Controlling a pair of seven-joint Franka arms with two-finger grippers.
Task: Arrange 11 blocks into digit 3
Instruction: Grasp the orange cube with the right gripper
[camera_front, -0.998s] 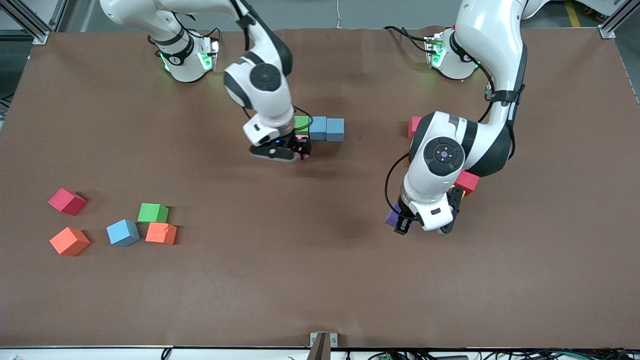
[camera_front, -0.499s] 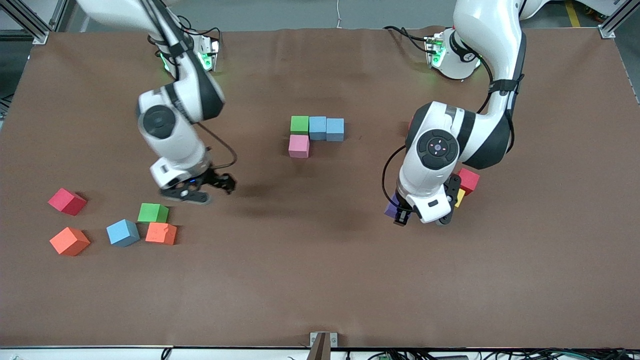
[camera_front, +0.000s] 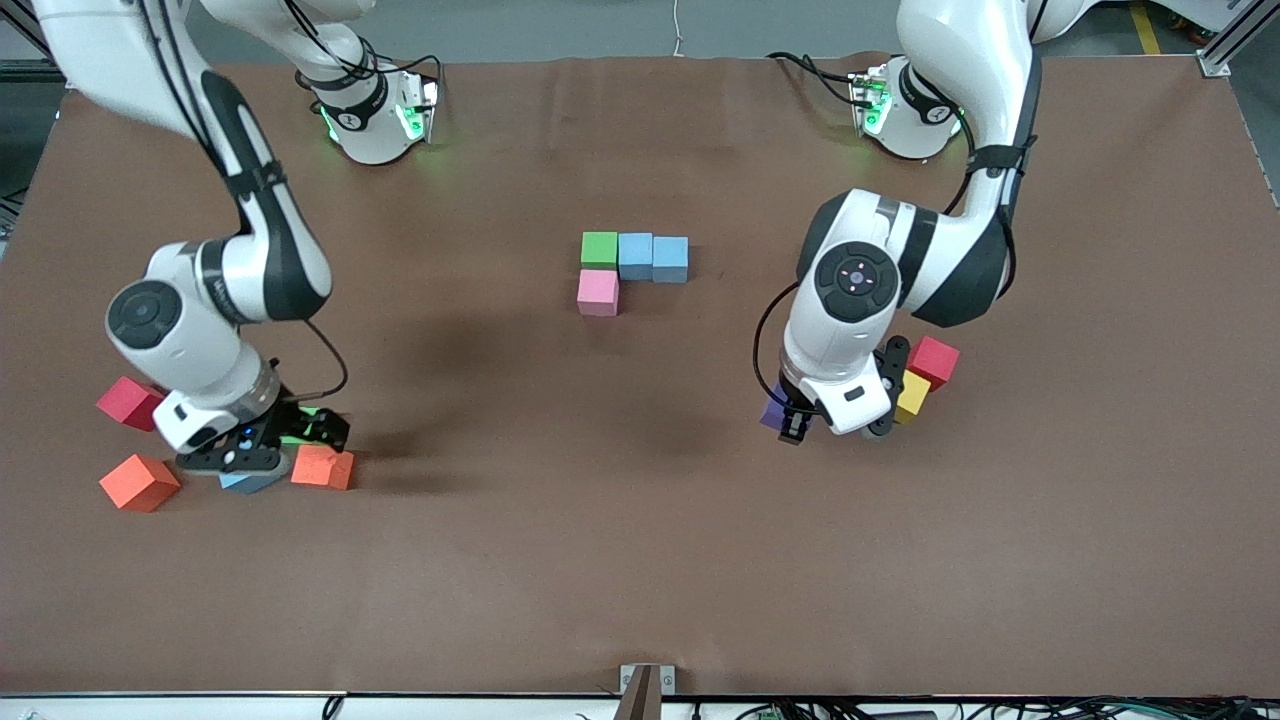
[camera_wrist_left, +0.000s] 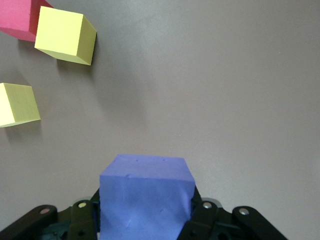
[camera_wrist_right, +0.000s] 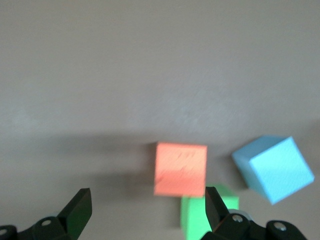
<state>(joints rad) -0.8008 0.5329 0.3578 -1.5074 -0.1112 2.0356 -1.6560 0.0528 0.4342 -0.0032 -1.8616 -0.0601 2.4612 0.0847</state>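
A green block (camera_front: 599, 249) and two blue blocks (camera_front: 635, 255) (camera_front: 670, 258) form a row mid-table, with a pink block (camera_front: 597, 292) touching the green one on the side nearer the front camera. My left gripper (camera_front: 785, 420) (camera_wrist_left: 145, 212) is shut on a purple block (camera_front: 771, 412) (camera_wrist_left: 145, 195), well above the table. My right gripper (camera_front: 318, 430) (camera_wrist_right: 145, 210) is open and empty, over a green block (camera_wrist_right: 207, 215) beside an orange block (camera_front: 322, 467) (camera_wrist_right: 180, 169) and a blue block (camera_front: 250, 483) (camera_wrist_right: 274, 169).
A red block (camera_front: 935, 360) and a yellow block (camera_front: 912, 395) lie beside the left gripper; the left wrist view shows two yellow blocks (camera_wrist_left: 66, 36) (camera_wrist_left: 17, 104). A red block (camera_front: 125, 402) and an orange block (camera_front: 138, 482) lie at the right arm's end.
My right gripper let go of the pink block beside the green one and swung to the loose blocks at its end of the table. My left gripper shifted slightly with the purple block.
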